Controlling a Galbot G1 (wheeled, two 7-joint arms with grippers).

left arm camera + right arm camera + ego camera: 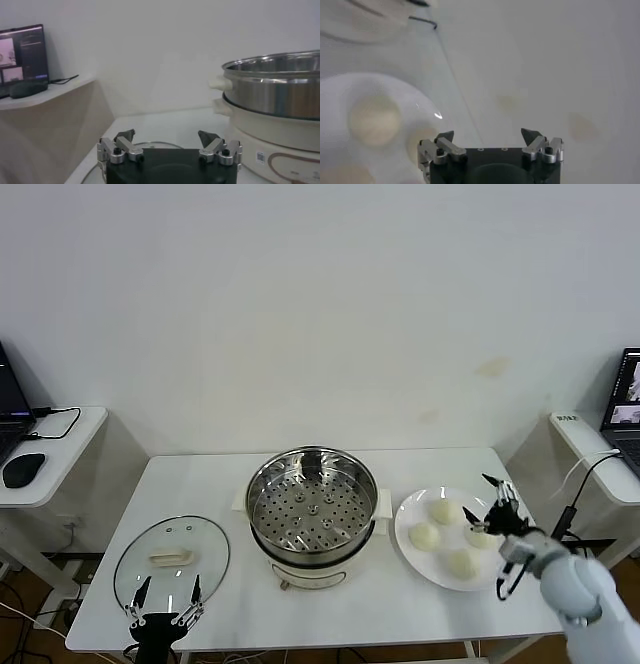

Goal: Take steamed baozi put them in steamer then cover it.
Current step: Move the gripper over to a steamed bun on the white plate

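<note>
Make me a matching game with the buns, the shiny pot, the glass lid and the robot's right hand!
Things:
1. steamed baozi
2. steamer
3. glass lid
4. right hand

Places or states:
A. lying flat on the table near the left hand
B. open, just above the plate's right side
C. all four on the white plate
D. in the middle of the table, uncovered, nothing on its tray

Pairs: 1-C, 2-D, 3-A, 4-B
</note>
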